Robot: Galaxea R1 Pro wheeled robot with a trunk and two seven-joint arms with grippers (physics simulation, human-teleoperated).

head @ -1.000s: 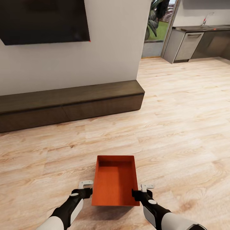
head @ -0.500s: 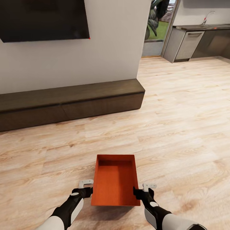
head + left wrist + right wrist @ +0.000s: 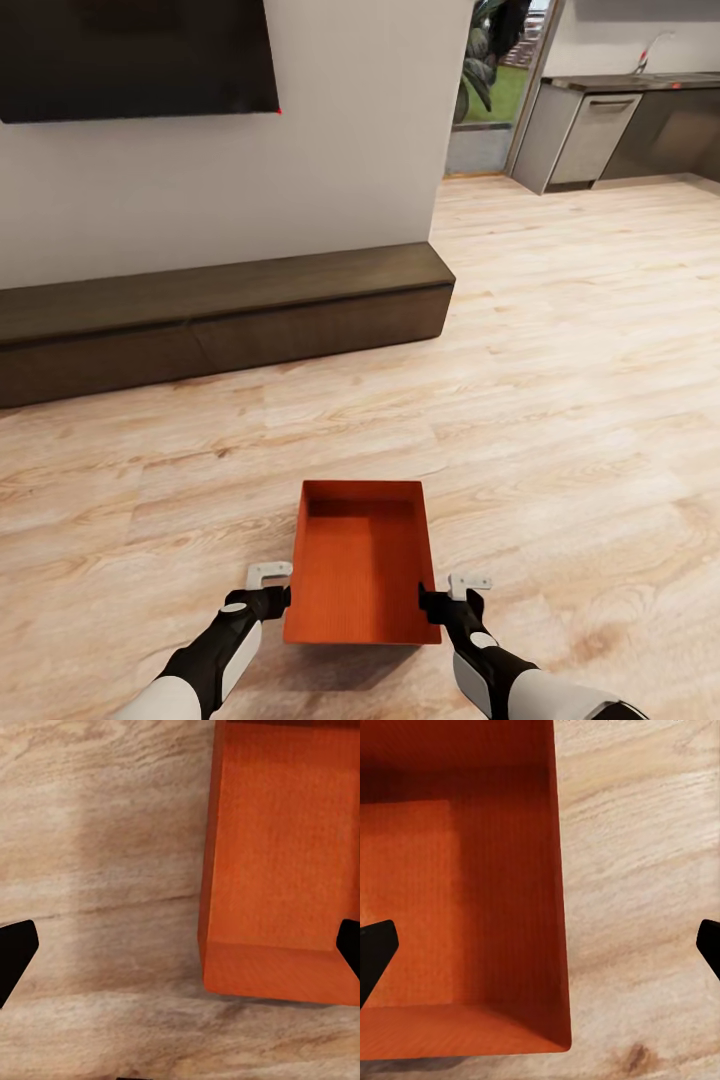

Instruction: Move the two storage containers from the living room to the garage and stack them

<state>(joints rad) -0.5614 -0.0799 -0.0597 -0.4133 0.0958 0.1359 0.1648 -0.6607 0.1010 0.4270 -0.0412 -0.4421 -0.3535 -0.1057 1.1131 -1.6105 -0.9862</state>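
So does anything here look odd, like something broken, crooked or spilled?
Nothing stands out. The orange-red container looks intact and empty between the left gripper and right gripper, above the wood-plank floor. The long cabinet and the TV screen look undamaged.

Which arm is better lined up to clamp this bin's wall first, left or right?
Right, probably. The right end effector is open astride the storage container, over its side wall and well in from the near corner. The left end effector, also open, straddles its wall right at the corner, a poorer hold.
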